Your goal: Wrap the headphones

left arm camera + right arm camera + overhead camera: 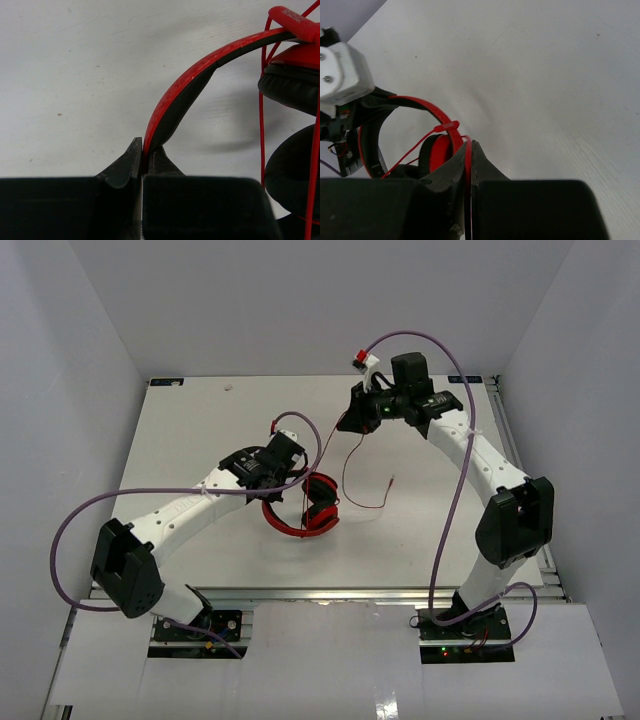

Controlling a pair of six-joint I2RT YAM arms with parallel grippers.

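At the middle of the white tabletop point(200, 430), the left pincer point(143, 156) is clamped on the thin red-and-black headband point(185, 85) of the red over-ear headphones point(302, 512). Their round earcups with black pads point(292, 85) sit together just right of the grip. Farther right and toward the far edge, the right pincer point(469, 150) is pinched shut on the thin red cord point(346, 475). The cord hangs down from it and loops across the tabletop just right of the headphones.
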